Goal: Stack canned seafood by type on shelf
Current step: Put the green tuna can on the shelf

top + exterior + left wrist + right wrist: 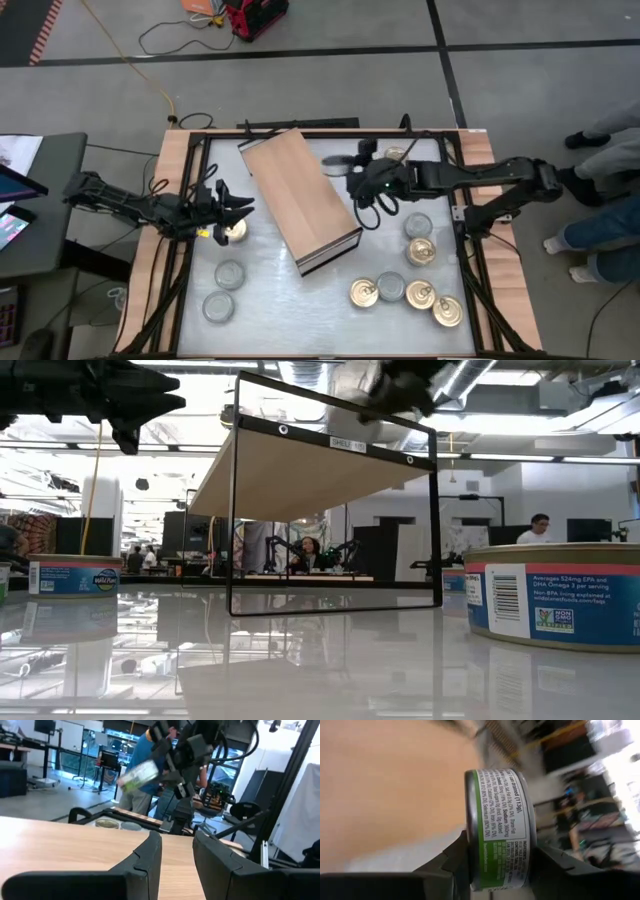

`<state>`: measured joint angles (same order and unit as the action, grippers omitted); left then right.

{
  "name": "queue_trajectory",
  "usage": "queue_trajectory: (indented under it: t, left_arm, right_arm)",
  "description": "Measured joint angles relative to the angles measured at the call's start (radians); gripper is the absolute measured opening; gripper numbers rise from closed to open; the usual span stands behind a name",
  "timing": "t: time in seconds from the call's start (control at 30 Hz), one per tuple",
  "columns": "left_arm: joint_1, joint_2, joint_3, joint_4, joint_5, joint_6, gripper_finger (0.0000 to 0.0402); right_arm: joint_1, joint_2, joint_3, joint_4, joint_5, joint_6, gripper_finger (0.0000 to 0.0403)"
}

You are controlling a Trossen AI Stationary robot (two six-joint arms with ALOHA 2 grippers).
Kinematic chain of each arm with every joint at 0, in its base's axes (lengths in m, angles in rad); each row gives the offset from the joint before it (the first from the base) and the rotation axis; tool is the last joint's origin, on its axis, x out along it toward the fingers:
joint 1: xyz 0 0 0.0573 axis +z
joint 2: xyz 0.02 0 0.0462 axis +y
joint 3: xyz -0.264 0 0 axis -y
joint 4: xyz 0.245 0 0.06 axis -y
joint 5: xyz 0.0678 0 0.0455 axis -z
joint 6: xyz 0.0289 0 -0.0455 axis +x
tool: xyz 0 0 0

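On the left, the left gripper point(238, 207) is held high above a gold-topped tin point(234, 231), with its fingers point(145, 857) spread apart and nothing between them. Two silver-topped tins point(229, 273) are seen on the white table point(300, 320) below it. In the middle, the shelf point(300, 200) is laid at a slant. To the right, a green-labelled tin point(500, 827) is pinched by the right gripper point(352, 175), just beside the shelf's far end. More tins point(420, 295), gold-topped and silver-topped, are grouped on the table at the right.
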<state>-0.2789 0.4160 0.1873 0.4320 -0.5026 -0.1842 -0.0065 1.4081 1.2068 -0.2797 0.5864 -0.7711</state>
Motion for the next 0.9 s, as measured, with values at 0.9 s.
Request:
queue_trajectory:
  t: [0.9]
  left_arm:
    - [0.226,0.201,0.312,-0.470,-0.162,0.441,0.0148]
  right_arm:
    - [-0.102,0.495,0.509,-0.028,-0.231,-0.098,0.0179]
